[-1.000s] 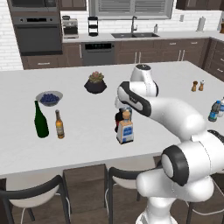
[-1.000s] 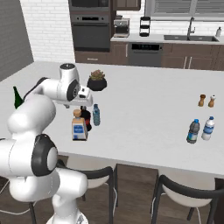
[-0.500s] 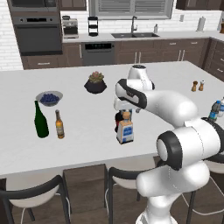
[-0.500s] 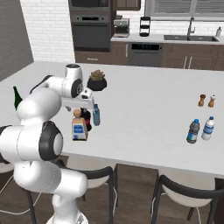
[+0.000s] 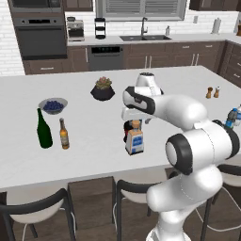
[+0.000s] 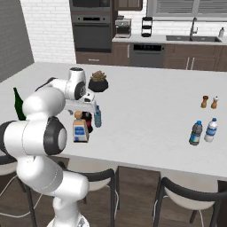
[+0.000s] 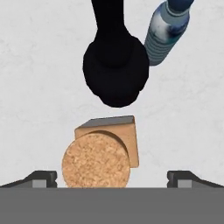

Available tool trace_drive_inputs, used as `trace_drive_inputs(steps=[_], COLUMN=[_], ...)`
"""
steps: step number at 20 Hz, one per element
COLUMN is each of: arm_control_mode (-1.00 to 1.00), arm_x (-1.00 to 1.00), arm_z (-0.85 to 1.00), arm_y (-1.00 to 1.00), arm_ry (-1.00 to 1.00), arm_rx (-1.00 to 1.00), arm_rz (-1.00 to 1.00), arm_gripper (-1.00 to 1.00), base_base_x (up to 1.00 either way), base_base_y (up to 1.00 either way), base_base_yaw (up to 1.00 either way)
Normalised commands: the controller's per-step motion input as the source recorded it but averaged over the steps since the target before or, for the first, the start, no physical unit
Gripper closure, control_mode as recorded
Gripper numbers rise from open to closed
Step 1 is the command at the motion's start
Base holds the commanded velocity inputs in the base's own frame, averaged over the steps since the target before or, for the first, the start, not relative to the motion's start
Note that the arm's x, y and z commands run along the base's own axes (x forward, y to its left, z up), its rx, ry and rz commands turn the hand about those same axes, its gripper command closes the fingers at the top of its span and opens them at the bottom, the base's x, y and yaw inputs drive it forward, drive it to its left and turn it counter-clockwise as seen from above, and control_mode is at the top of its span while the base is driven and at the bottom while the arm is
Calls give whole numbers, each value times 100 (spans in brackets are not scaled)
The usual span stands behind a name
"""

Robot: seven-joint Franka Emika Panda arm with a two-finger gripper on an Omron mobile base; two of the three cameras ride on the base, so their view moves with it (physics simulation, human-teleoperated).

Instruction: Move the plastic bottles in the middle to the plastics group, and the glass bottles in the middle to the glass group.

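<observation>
Left base view: square bottle point(image 5: 135, 141) and dark bottle point(image 5: 127, 132) mid-worktop point(image 5: 94, 155), beneath the arm; green bottle point(image 5: 44, 129) and amber bottle point(image 5: 64, 134) at left.
Right base view: small water bottle point(image 6: 97, 117) beside them; water bottle pair point(image 6: 203, 131) far right.
Hand view: pincer point(image 7: 111, 178) spread wide above the square bottle's cork stopper point(image 7: 96, 161), gripping nothing.

A glossy white arm point(image 5: 188, 113) of rounded, bulbous segments with dark grey joint rings.

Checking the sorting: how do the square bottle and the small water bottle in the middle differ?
The square bottle is flat-sided with a tan cork stopper; the water bottle is round, ribbed and slimmer. The square bottle stands nearer the counter's front edge, the water bottle behind it. Both are upright with blue labels.
</observation>
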Motion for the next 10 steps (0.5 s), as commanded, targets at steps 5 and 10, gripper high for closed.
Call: trace_drive_inputs(steps=[5,10], arm_control_mode=[-100,-100], arm_x=[9,1], arm_z=[0,-2], arm_y=[0,6], arm_ry=[0,1], arm_rx=[0,0], arm_rz=[0,0], arm_gripper=[-100,-100], base_base_x=[0,0], base_base_y=[0,0], base_base_yaw=[0,0])
